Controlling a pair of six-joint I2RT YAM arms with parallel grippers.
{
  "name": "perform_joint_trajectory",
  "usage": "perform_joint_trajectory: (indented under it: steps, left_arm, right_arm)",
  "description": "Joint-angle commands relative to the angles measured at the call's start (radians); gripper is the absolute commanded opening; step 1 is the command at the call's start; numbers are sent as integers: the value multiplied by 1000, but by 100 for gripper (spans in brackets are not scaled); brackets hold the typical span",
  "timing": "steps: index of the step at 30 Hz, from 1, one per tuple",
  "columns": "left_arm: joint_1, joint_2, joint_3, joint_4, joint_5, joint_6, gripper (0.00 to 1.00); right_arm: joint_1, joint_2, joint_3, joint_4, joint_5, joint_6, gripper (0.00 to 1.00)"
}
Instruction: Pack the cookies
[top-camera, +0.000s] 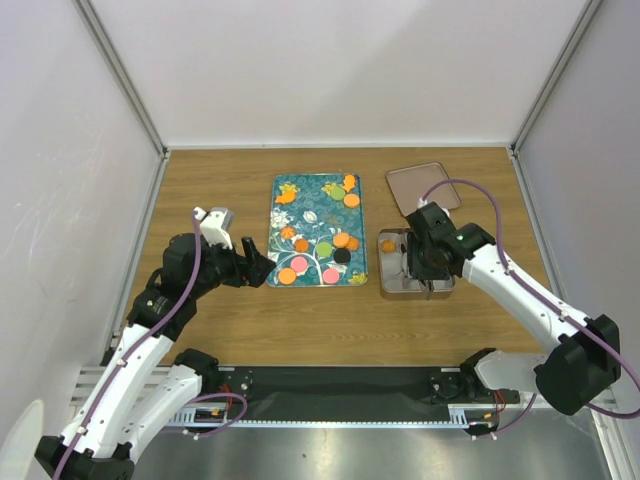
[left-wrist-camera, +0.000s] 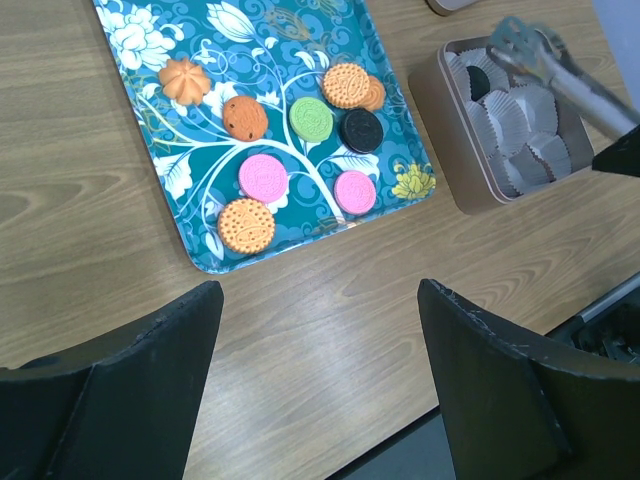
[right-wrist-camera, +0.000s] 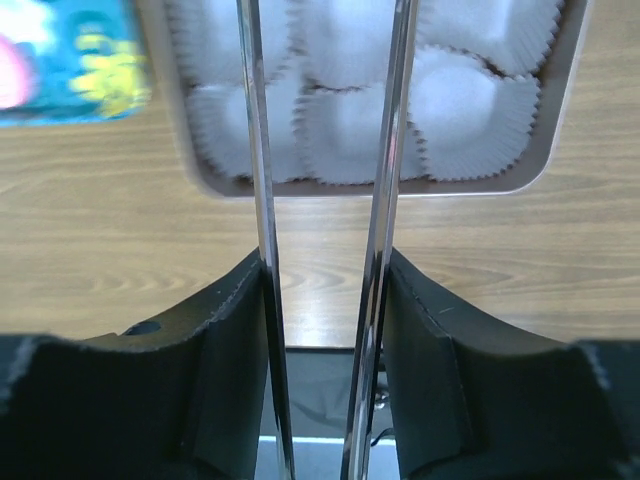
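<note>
Cookies, tray, tin, two grippers.
Top view: cookies (top-camera: 341, 240) on teal tray (top-camera: 310, 195), one orange in tin (top-camera: 400, 292) to the right. Left wrist: left gripper (left-wrist-camera: 320, 300) jaws wide apart, empty, over table (left-wrist-camera: 100, 200). Right wrist: right gripper (right-wrist-camera: 325, 280) clamped on tongs (right-wrist-camera: 254, 150) above paper cups (right-wrist-camera: 330, 140).

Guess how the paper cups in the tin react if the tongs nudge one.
Probably very light and floppy: the paper cups are thin pleated paper, so a tongs tip would likely crumple or shift one. They sit packed edge to edge inside the tin, which should limit sliding.
</note>
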Motion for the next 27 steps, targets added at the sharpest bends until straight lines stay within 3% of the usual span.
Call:
perform_joint_trajectory:
  steps: [1, 4, 15, 27]
  left_arm:
    - [-9, -7, -1, 28, 10, 15, 85]
    - [-9, -7, -1, 25, 7, 14, 85]
    - [-9, -6, -2, 25, 1, 12, 85]
    - [-11, -4, -2, 25, -4, 11, 86]
  right_arm:
    - [56, -45, 138, -44, 30, 13, 47]
    - [120, -6, 265, -62, 35, 7, 47]
    - [326, 352, 459, -36, -5, -73, 48]
    - [377, 454, 425, 14, -25, -78, 48]
